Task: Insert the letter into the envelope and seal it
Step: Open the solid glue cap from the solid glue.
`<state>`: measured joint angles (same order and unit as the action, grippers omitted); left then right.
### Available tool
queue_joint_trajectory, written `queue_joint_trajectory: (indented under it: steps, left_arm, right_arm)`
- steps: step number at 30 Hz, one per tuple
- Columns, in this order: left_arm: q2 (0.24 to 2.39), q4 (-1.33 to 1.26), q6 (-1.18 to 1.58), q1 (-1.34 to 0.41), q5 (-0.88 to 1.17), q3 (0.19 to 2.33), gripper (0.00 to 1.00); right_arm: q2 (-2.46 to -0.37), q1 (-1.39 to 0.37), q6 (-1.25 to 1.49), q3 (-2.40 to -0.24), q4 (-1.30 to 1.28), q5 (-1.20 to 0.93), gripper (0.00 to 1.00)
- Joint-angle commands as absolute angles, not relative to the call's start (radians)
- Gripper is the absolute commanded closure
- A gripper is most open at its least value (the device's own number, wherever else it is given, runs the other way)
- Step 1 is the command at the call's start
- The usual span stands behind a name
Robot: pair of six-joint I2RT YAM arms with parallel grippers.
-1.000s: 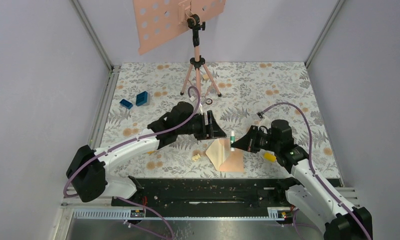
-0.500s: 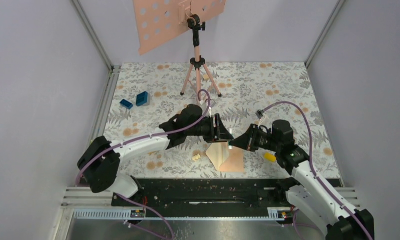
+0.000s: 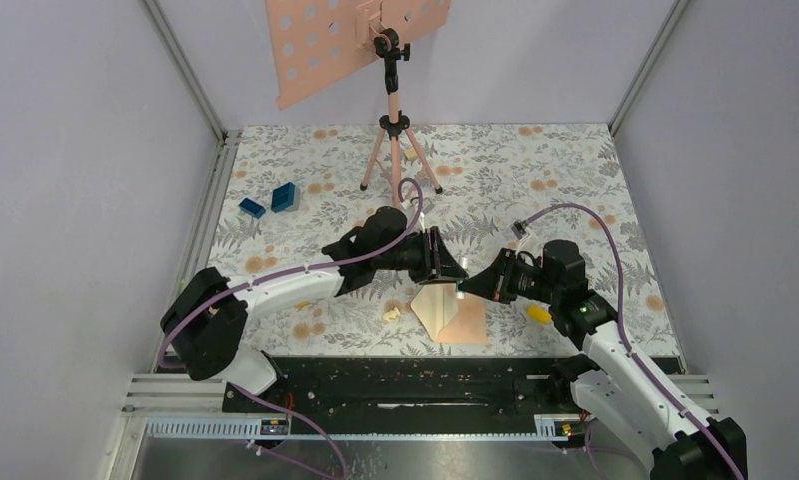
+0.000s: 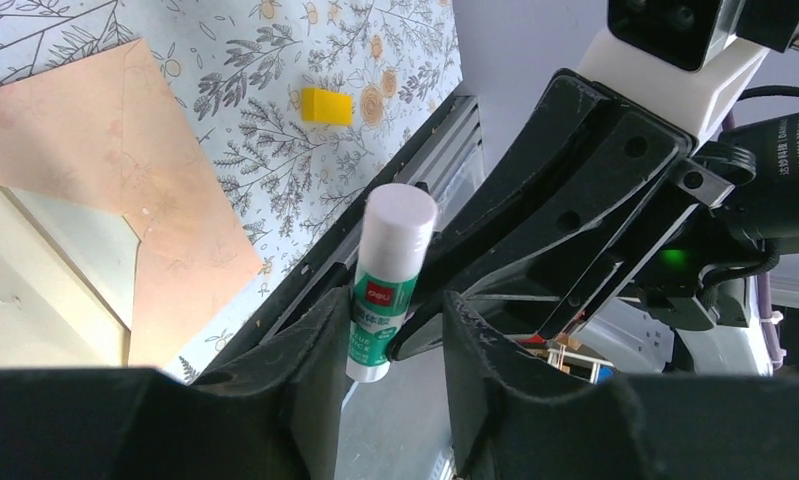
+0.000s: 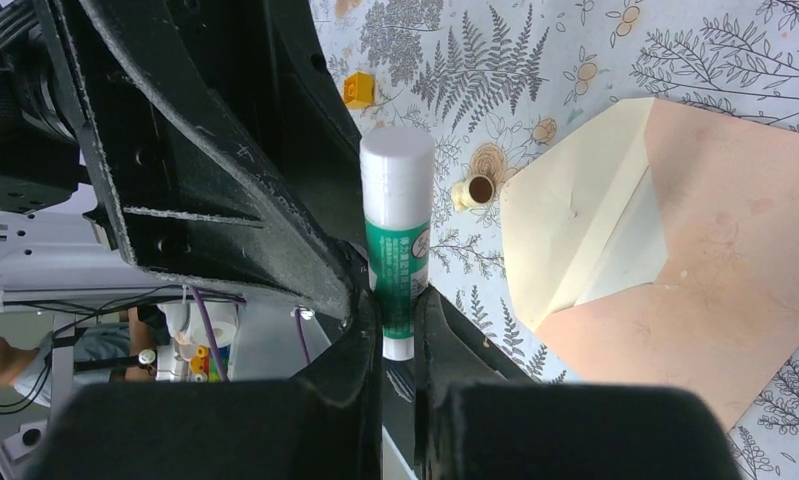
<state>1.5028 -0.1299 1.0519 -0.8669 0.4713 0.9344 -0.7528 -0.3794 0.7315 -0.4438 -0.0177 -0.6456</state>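
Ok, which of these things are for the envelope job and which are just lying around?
For the job: envelope, letter, glue stick held in the right gripper.
Lying about: blue blocks, yellow block, tripod stand.

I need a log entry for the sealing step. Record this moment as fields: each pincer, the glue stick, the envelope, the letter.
right pincer: shut on the glue stick, gripping its lower end
left pincer: open, one finger on either side of the glue stick
glue stick: white cap on, held off the table
envelope: flat on the table, flap open, cream inside showing
letter: a white sheet shows inside the envelope's opening
seal: not yet done
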Motion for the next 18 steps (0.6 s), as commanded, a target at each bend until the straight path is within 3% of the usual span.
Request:
queue_joint_trajectory:
  steps: [1, 13, 16, 18]
  left_arm:
    - [1.509, -0.185, 1.072, -0.871, 0.413, 0.963, 0.69]
    - [1.532, -0.190, 1.075, -0.873, 0.408, 0.976, 0.64]
    - [1.543, -0.188, 1.068, -0.875, 0.418, 0.985, 0.70]
    - [1.549, -0.186, 1.063, -0.875, 0.429, 0.994, 0.83]
  right_arm:
    - [-0.743, -0.396, 0.741, -0.457, 0.048, -0.710, 1.00]
    - [-0.747, -0.397, 0.753, -0.466, 0.061, -0.718, 1.00]
    - [-0.748, -0.397, 0.764, -0.466, 0.070, -0.716, 1.00]
    - [-0.751, -0.397, 0.767, -0.466, 0.072, -0.715, 1.00]
